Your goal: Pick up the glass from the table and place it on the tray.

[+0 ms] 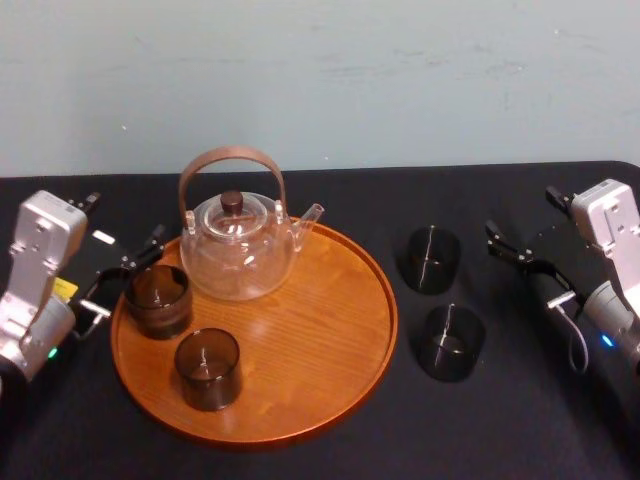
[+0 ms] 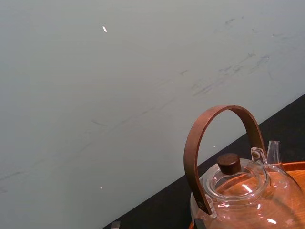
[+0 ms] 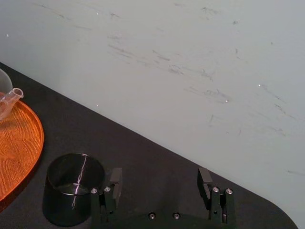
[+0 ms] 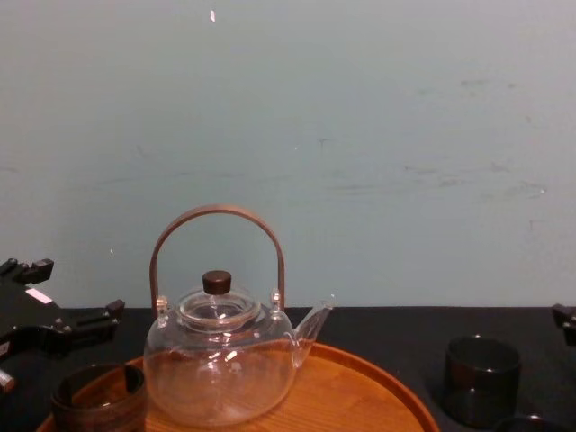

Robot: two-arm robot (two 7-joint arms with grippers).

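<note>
Two glasses (image 1: pixel 208 368) on tray (image 1: pixel 330 320), two off.

On the black-clothed surface (image 1: pixel 500 430): a round wooden tray (image 1: pixel 320 330) left of centre; to its right, a far glass (image 1: pixel 432 260) and a near glass (image 1: pixel 451 343).

tray (image 1: pixel 320 345) right half open, teapot (image 1: pixel 237 255) behind
</note>
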